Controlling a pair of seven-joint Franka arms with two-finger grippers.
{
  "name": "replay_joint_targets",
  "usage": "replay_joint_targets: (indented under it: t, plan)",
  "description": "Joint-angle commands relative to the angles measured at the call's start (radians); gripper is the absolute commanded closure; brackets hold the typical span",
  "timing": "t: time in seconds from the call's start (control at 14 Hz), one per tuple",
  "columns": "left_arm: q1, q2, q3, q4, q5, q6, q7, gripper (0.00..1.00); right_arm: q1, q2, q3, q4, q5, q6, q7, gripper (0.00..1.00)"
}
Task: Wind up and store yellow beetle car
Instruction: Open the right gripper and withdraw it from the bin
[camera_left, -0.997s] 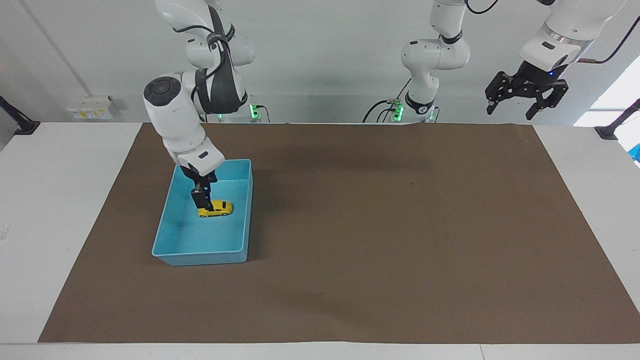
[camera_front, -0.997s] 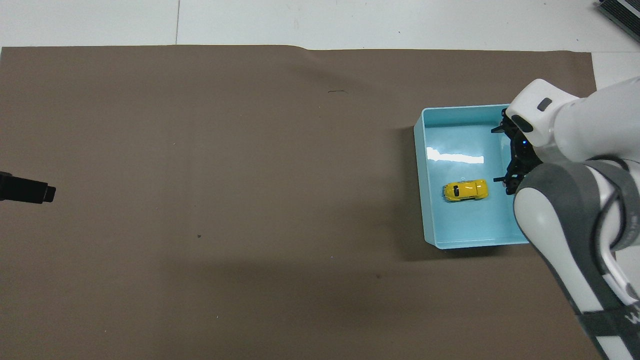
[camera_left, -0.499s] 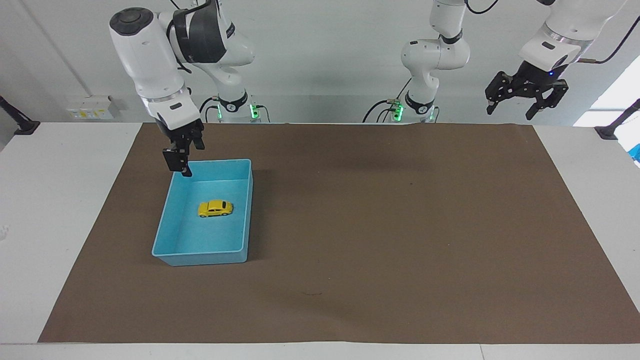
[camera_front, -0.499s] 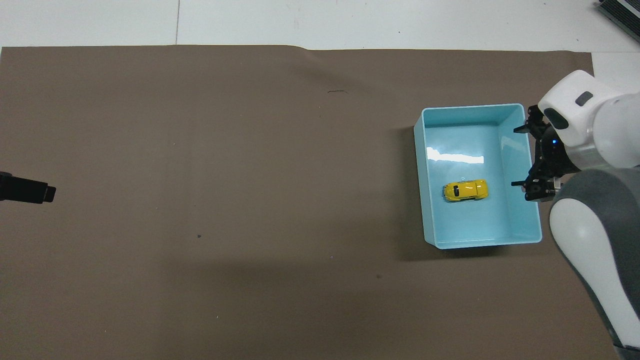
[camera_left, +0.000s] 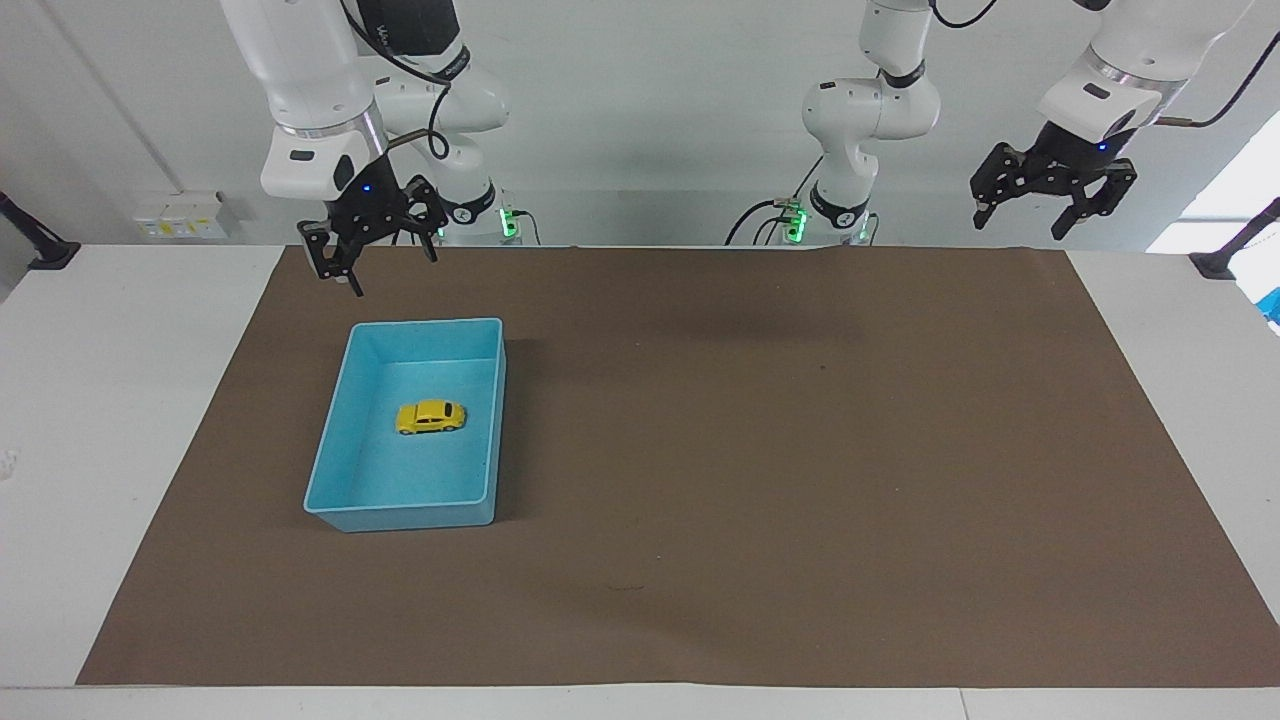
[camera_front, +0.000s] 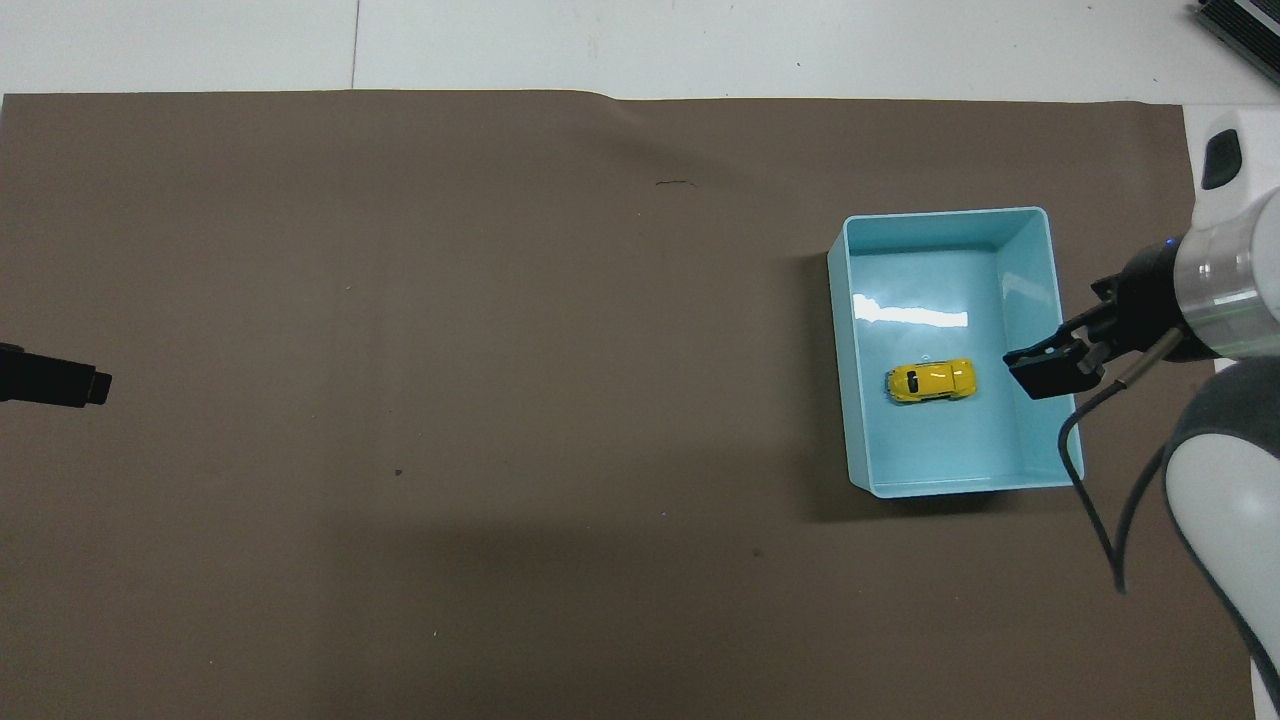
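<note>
Desk (camera_left: 120, 420), white, carrying a brown mat (camera_left: 760, 470) over most of its top. Right pincer (camera_left: 378, 262): raised in the air over the mat, at the right arm's end of the desk, above and clear of the tray; fingers spread apart, released, nothing between them. Light-blue tray (camera_left: 330, 450), rectangular, open-topped, resting on the mat toward the right arm's end. Yellow beetle car (camera_left: 430, 416): standing on its wheels on the tray floor, roughly at the middle, its length lying across the tray's short span, clear of all four walls and of both pincers. In the overhead view the same tray (camera_front: 845, 400) and car (camera_front: 931, 380) appear with one finger of the right pincer (camera_front: 1045, 368) showing over the tray's wall. Middle of the mat: bare brown surface. Left pincer (camera_left: 1050, 205): held high at the left arm's end, over the mat's left side, waiting; fingers spread, released, holding nothing.
</note>
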Motion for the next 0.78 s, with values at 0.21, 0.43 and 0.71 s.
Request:
replay_joint_targets:
  t: [0.21,0.43,0.71]
  plan:
    - [0.009,0.001,-0.007,0.011,0.006,-0.019,-0.009,0.00,-0.003,0.019,0.003,0.063,0.021,-0.087,0.259,0.00]
    - [0.009,0.001,-0.005,0.011,0.006,-0.019,-0.009,0.00,-0.003,0.019,-0.004,0.065,0.025,-0.097,0.410,0.00]
    - [0.009,0.001,-0.007,0.011,0.006,-0.019,-0.011,0.00,-0.003,0.024,-0.011,0.107,0.025,-0.123,0.609,0.00]
